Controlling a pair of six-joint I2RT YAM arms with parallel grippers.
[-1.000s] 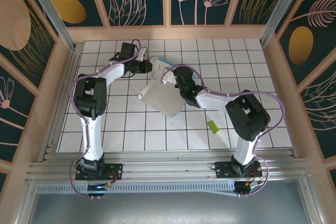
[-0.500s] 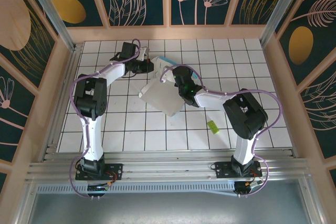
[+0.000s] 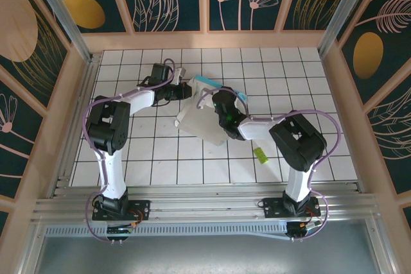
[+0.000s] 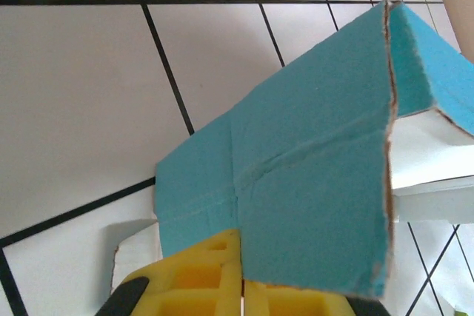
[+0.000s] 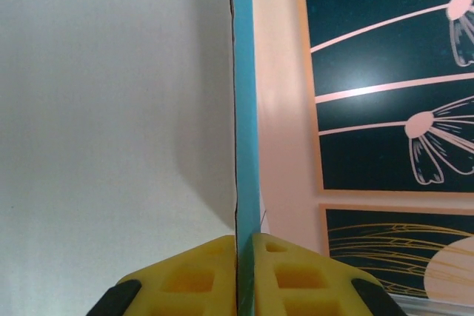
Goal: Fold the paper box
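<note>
While paper box (image 3: 202,120) stands tilted on tiled table (image 3: 308,81) between both arms, I see left gripper (image 4: 241,294) pinched on its turquoise flap, right gripper (image 5: 243,279) clamped on its edge, white face leftward.

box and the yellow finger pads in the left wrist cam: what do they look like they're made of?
Paper box: thin card, matte. Turquoise face with a slightly fuzzy grain, white reverse, brownish raw cut edge, pressed crease lines.
Left pincer pads: yellow, matte, moulded with square recesses. Probably soft plastic or rubber; the look doesn't settle which.
</note>
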